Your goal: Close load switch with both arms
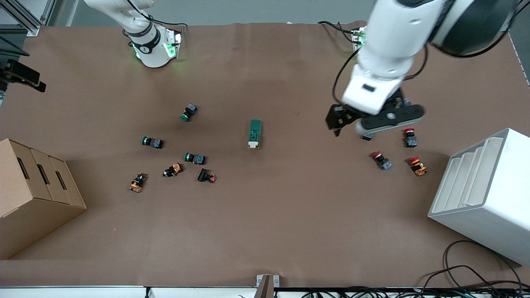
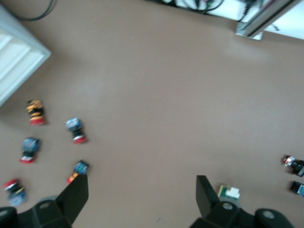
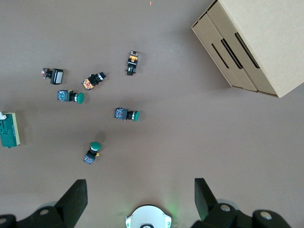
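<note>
The load switch [image 1: 255,133] is a dark-green block with a white lever end, lying in the middle of the table. It also shows in the left wrist view [image 2: 229,192] and at the edge of the right wrist view [image 3: 8,129]. My left gripper [image 1: 385,124] hangs open and empty [image 2: 141,187] over bare table among red push-buttons, well toward the left arm's end from the switch. My right gripper [image 3: 138,190] is open and empty, high over the table. It is partly in view at the left edge of the front view.
Green, orange and black push-buttons [image 1: 194,157] lie toward the right arm's end from the switch. Red push-buttons [image 1: 381,160] lie near the left gripper. A cardboard box [image 1: 33,194] and a white rack [image 1: 484,190] stand at the table's two ends.
</note>
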{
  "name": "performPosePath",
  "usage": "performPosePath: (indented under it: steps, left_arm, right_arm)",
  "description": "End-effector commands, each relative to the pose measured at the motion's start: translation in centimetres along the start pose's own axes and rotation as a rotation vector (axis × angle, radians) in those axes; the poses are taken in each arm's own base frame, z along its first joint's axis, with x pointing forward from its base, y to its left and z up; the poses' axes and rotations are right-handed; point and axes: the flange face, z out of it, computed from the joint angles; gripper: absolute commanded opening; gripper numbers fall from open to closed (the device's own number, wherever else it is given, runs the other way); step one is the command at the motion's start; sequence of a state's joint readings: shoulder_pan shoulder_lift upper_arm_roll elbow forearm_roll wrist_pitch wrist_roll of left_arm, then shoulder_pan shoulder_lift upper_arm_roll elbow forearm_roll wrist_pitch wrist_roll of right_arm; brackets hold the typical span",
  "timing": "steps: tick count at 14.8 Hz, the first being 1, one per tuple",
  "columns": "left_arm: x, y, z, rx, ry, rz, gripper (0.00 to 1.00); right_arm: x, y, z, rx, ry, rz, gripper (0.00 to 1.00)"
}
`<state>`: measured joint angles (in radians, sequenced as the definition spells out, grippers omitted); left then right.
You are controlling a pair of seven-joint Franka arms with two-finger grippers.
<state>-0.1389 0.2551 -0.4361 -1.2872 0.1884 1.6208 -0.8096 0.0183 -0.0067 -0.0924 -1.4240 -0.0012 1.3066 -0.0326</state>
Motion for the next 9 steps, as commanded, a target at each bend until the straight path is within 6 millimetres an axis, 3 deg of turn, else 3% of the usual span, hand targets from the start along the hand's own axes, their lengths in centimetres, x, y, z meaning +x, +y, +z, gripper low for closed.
performPosePath:
  steps: [1,4,9]
  left_arm:
    - [1.0,-5.6,-2.0,-0.040,-0.072,-0.018,1.00]
    - [2.1,-11.7,-3.1,-0.026,-0.096,0.067,1.00]
    - [2.0,-18.9,-3.3,0.007,-0.120,0.275,1.00]
  right_arm:
    - [-2.1,0.4,1.1,0.013,0.023,0.001,1.00]
    - [-2.5,-0.1,1.0,0.012,0.029,-0.012,1.00]
    - [-2.5,0.0,1.0,0.013,0.029,-0.010,1.00]
